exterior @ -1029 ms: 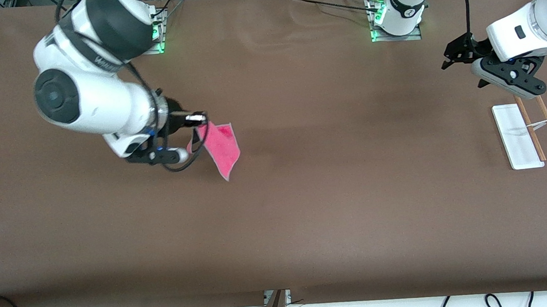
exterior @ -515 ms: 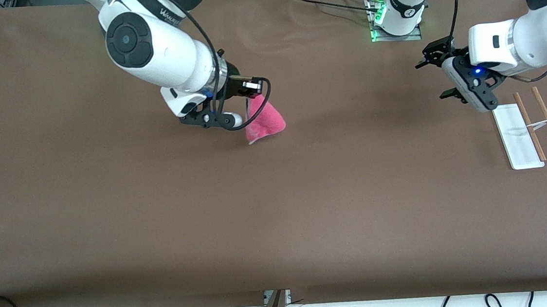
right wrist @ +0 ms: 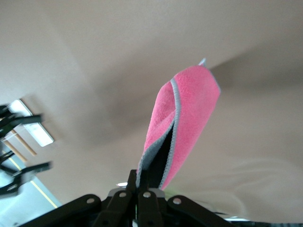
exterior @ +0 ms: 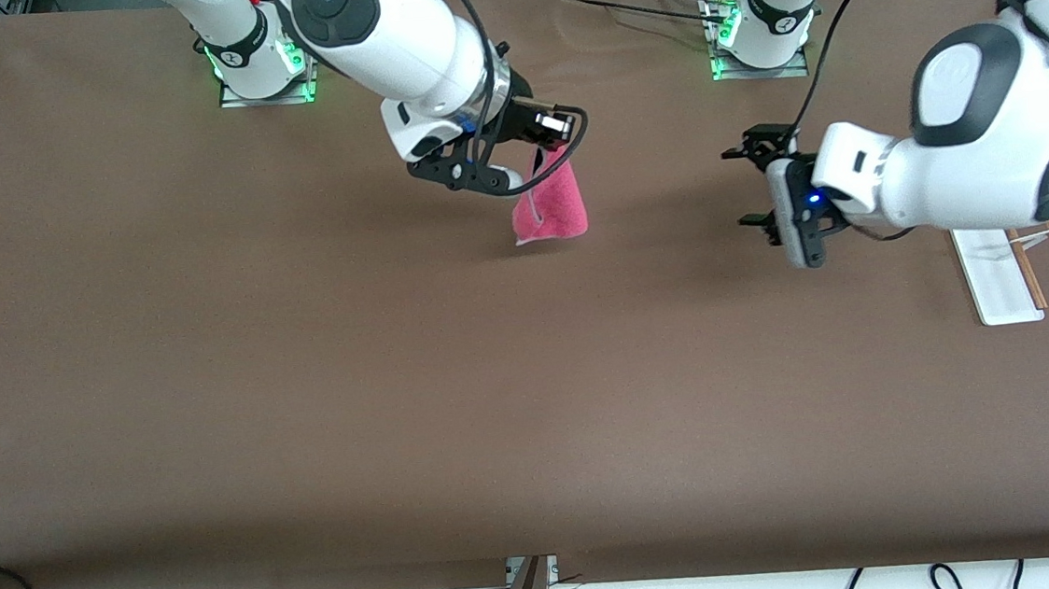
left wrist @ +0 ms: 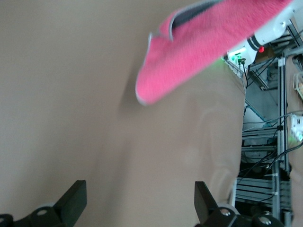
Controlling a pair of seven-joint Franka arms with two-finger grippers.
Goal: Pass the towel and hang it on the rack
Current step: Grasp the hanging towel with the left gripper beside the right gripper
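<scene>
The right gripper (exterior: 539, 148) hangs in the air over the middle stretch of the brown tabletop (exterior: 308, 396), toward the edge where the arm bases stand, and its fingers are clamped tight on the top edge of the pink-red towel (exterior: 553, 208). The towel droops from that pinch folded double, its two layers hanging close together with the thin grey stitched edge showing along the fold; in the right wrist view the towel (right wrist: 182, 120) rises straight out of the right gripper (right wrist: 142, 189), its two layers parted a little near the grip, and its lower corner hangs clear above the tabletop. The left gripper (exterior: 757, 184) is also in the air, over the tabletop between the towel and the rack (exterior: 1013, 261), turned sideways so that it faces the towel, with its fingers (left wrist: 75, 201) spread wide and nothing between them. In the left wrist view the towel (left wrist: 199, 45) shows ahead of those open fingers, well apart from them. The rack stands on the tabletop at the left arm's end, its flat white base beside two thin light-brown wooden rods joined by a white crosspiece, with part of the left arm passing over it.
</scene>
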